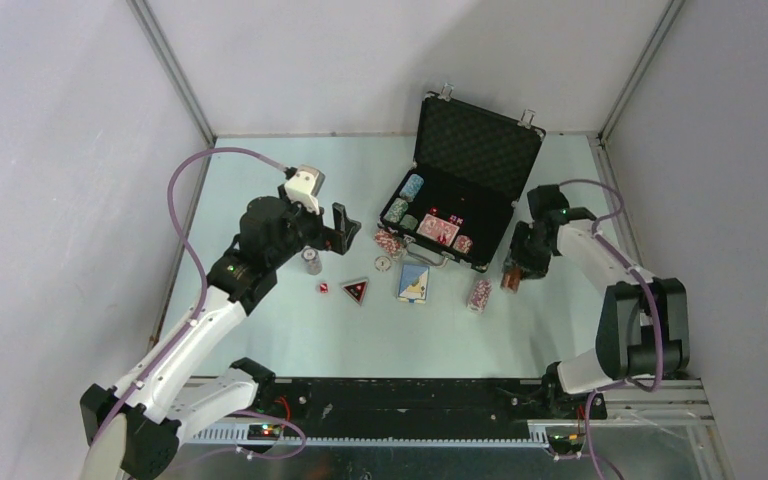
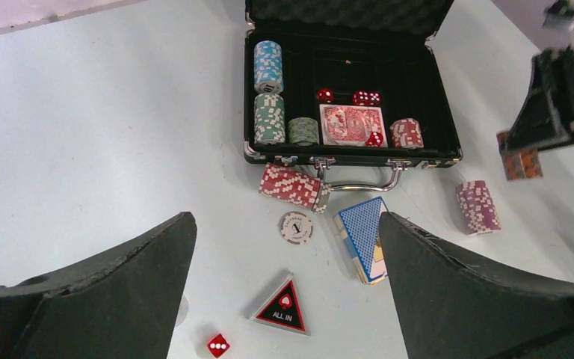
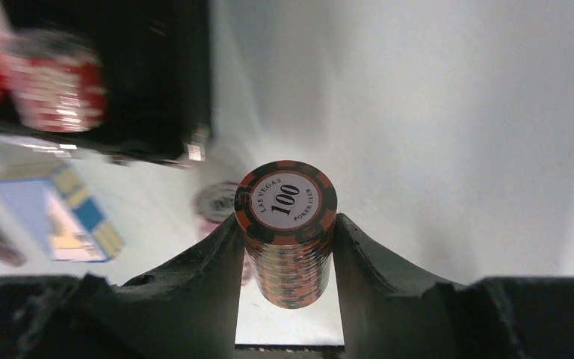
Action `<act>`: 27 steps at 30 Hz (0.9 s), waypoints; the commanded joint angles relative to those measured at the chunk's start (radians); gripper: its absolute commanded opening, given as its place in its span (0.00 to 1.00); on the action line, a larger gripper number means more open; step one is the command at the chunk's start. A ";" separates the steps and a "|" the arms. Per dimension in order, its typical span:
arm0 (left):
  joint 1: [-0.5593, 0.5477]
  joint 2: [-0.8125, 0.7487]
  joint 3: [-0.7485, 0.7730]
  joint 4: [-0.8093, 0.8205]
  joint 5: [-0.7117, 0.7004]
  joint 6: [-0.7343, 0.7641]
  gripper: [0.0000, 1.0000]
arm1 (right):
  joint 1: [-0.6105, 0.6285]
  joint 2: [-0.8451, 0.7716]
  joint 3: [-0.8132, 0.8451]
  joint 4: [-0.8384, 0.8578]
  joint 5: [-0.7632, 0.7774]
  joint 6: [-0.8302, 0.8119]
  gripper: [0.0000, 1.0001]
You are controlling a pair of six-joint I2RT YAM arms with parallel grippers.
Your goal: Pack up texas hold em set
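While the left hand point(image 2: 285, 221) hangs wide open and empty over the loose pieces, the right hand point(image 3: 286, 228) is clamped on the sides of an orange chip stack point(image 3: 288, 196). The stack sits at about 4 o'clock from the open briefcase point(image 1: 480, 150), outside its wall. Whether it rests on the surface point(image 1: 290, 330) I cannot tell. Such chips look hard, dense and slick. Squeezed mid-column they may shear apart, so a level grip low across the stack seems safest.
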State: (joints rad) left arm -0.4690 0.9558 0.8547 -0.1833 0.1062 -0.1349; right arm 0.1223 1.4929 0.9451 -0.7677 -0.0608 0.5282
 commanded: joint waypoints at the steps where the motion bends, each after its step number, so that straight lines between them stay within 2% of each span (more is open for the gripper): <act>1: -0.005 0.007 0.035 0.017 -0.008 0.027 1.00 | -0.003 -0.058 0.146 0.081 -0.061 -0.014 0.37; 13: -0.007 0.046 0.060 0.002 -0.024 0.053 1.00 | 0.006 0.108 0.297 0.149 -0.108 0.028 0.35; 27: -0.006 0.010 0.051 -0.041 -0.057 0.055 1.00 | 0.026 0.245 0.320 0.200 -0.138 0.110 0.37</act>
State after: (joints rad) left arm -0.4709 0.9840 0.8768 -0.2283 0.0631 -0.0963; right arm 0.1341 1.7374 1.2091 -0.6292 -0.1635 0.5972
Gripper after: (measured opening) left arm 0.996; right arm 0.462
